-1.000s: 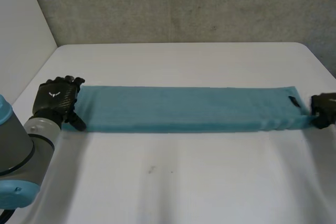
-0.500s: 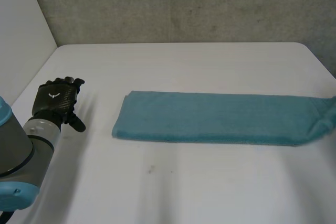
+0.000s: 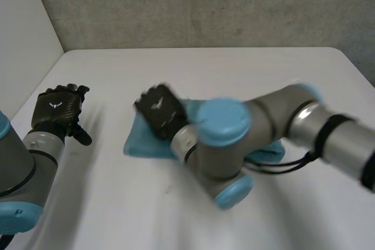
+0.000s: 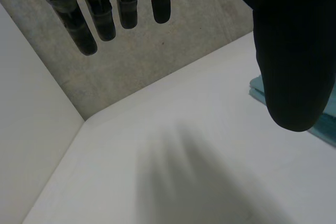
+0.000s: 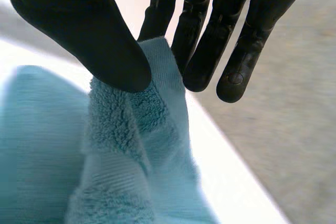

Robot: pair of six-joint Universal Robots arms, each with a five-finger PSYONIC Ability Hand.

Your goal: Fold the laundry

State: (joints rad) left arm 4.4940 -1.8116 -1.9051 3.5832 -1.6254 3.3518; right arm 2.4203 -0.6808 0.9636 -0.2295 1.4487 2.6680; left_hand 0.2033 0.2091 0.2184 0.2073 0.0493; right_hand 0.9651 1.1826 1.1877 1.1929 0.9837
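Now the teal towel (image 3: 136, 142) lies on the white table (image 3: 234, 74) with its long axis side to side, one end pointing at the left hand (image 3: 57, 108). The right arm (image 3: 275, 121) covers most of it. The right hand (image 3: 159, 109) sits over the towel's left end, and in its wrist view the thumb and fingers (image 5: 205, 51) pinch a raised fold of terry. The left hand is off the cloth, fingers straight and spread, holding nothing. Half a second ago the towel stretched flat to the table's right edge; since then the right arm has swung across and the towel has shortened.
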